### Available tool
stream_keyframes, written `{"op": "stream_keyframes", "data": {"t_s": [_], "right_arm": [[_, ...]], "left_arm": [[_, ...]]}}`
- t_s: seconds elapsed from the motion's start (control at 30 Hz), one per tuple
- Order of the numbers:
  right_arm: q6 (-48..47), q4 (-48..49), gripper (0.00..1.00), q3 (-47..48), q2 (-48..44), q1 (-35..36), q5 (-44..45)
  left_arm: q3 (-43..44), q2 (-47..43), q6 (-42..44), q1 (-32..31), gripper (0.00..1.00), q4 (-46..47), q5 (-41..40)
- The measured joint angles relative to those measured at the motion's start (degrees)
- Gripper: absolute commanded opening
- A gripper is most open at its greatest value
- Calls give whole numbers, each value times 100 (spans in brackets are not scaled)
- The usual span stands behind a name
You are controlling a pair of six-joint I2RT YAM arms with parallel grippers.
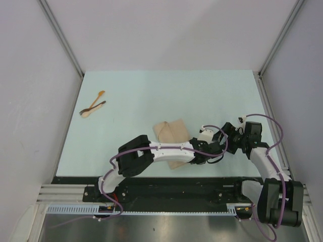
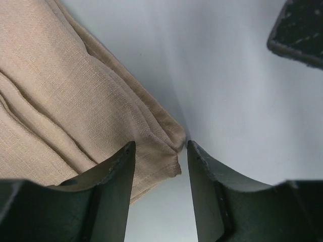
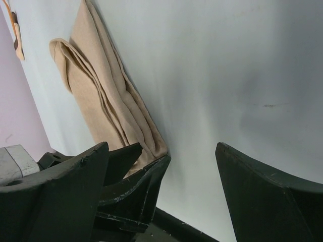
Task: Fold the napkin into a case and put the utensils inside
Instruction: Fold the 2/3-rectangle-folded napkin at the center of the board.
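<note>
Listing bench (image 1: 151, 91): pale, bearing all. Napkin (image 1: 169, 132): folded, near centre; likely soft, light and limp, so best pinched at a corner through all layers. Left hand (image 2: 160, 146): narrow, straddling a napkin corner, seemingly unclamped. Right hand (image 3: 161, 146): wide, empty, just beside. Utensils (image 1: 93, 107): far left, together.

Napkin: beige cloth napkin (image 2: 65, 91) folded in several layers, filling the left side, its creases running diagonally.
Left gripper: left gripper (image 2: 160, 151) with its jaws apart, the napkin's lower corner lying between their tips.
Tabletop: pale tabletop (image 2: 227, 91), bare on the right.
Top right corner: a dark block (image 2: 300, 30) with pale scuffs.
</note>
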Motion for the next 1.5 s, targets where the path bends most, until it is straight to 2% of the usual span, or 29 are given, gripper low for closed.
{"op": "stream_keyframes", "data": {"t_s": [0.07,0.17,0.27,0.37,0.67,1.03,1.3,1.5], "right_arm": [[-2,0,91,-4,-11,0,13],[0,0,91,-24,-13,2,31],[0,-2,91,-42,-13,31,44],[0,4,91,-42,-13,94,52],[271,542,92,-66,352,415,-398],[1097,1926,92,-61,1388,1600,-476],[1620,2935,87,153,2520,2319,-404],[1893,3707,77,562,3314,2677,-378]], "left_arm": [[0,11,-33,-4,46,-4,-31],[0,15,-55,-4,35,9,-55],[-11,17,-101,-4,7,44,-55],[-131,-17,-79,-4,1,199,-125],[-1362,-920,-11,-4,0,793,11],[-1827,-1716,28,20,0,1034,210],[-2208,-2022,15,20,0,1051,275],[-2286,-2253,-22,22,0,1051,273]]}}
